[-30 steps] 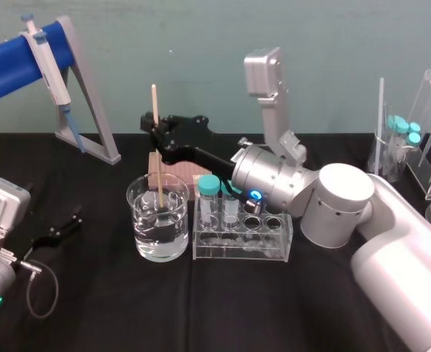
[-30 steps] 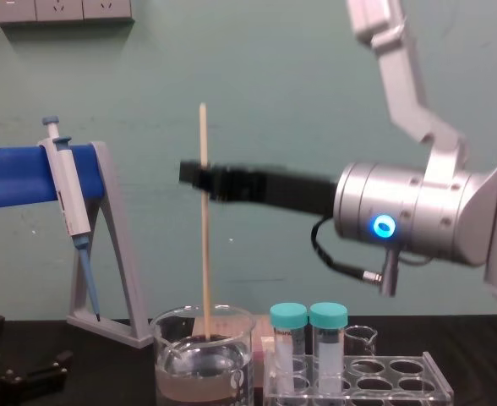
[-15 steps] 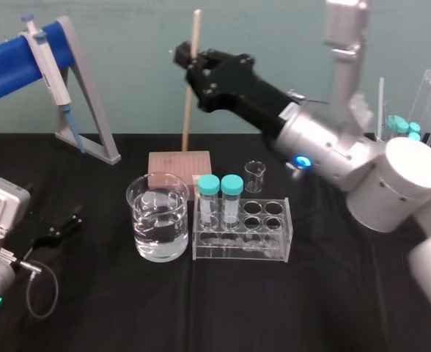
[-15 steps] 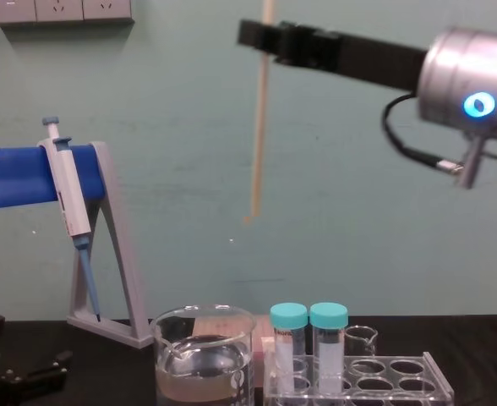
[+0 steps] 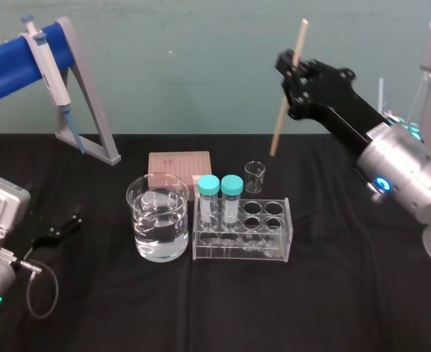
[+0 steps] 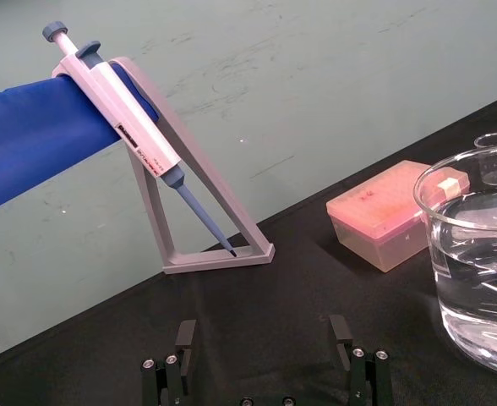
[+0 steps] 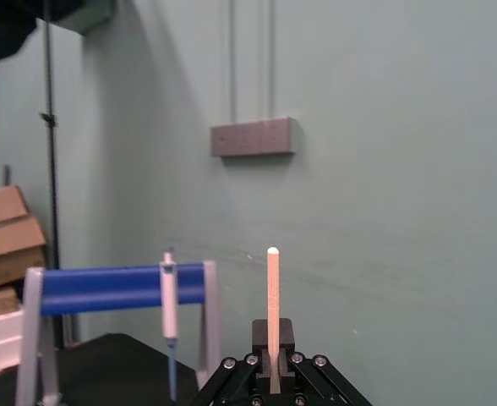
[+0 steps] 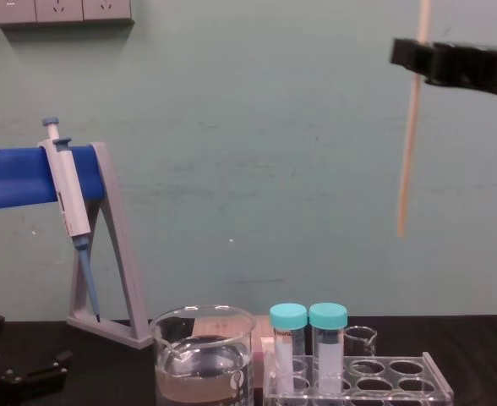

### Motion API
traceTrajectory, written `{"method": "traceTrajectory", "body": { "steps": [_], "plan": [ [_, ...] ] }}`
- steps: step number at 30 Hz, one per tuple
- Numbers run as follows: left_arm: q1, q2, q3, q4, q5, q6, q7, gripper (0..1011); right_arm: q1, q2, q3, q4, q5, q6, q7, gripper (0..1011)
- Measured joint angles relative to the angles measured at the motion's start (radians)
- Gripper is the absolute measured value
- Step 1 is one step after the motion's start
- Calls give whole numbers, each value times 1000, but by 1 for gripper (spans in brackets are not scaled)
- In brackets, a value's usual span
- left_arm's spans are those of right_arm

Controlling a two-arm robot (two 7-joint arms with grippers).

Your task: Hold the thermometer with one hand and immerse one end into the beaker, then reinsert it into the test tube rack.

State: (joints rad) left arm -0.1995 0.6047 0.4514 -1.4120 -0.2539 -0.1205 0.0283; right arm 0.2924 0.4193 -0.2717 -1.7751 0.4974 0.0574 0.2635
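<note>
The right hand (image 5: 295, 72), a slim black clamp on a thick silver cylindrical wrist with a blue glowing ring, is raised in the air at about 1 o'clock from the test tube rack (image 5: 241, 250) in the head view. Its fingers are closed narrow on the thermometer (image 5: 284, 110), a very thin, straight, pale cream rod that looks like a wooden stick. The grip is on the upper part of the rod, and a short piece stands out above the fingers. The rod is a little tilted, with its top leaning toward 1 o'clock. Its lower end hangs free, well above the tabletop (image 5: 127, 308), and it touches nothing except the hand.

The beaker (image 5: 158, 220) is wide, round, of clear glass with a pouring lip, and clear liquid fills about half of it. It stands on the black cloth tabletop, just beside the rack at its 9 o'clock. The rack is low, of clear acrylic, with rows of round holes; two capped tubes (image 5: 209, 198) with teal lids stand in its left holes. A small beaker (image 5: 254, 177) is at 12 o'clock from the rack, and a pink box (image 5: 179, 163) is at 12 o'clock from the large beaker.

The left hand (image 6: 261, 338) lies low on the tabletop at 9 o'clock from the beaker, its two black fingers apart and holding nothing.
</note>
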Motion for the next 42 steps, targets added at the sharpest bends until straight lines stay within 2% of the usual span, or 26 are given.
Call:
{"method": "traceTrajectory", "body": {
  "steps": [4,7,14,21,42],
  "plan": [
    [0,0,0,0,0,0,0,1004,-38,3,33,-1,-2,3,-7,53],
    [0,0,0,0,0,0,0,1004,-47,-2,42,14,3,1,-6,53],
    [0,0,0,0,0,0,0,1004,-55,-19,55,96,33,-15,31,54],
    [0,0,0,0,0,0,0,1004,-29,-24,40,190,48,-54,97,54],
    [0,0,0,0,0,0,0,1004,14,-23,2,311,40,-80,153,53]
  ]
}}
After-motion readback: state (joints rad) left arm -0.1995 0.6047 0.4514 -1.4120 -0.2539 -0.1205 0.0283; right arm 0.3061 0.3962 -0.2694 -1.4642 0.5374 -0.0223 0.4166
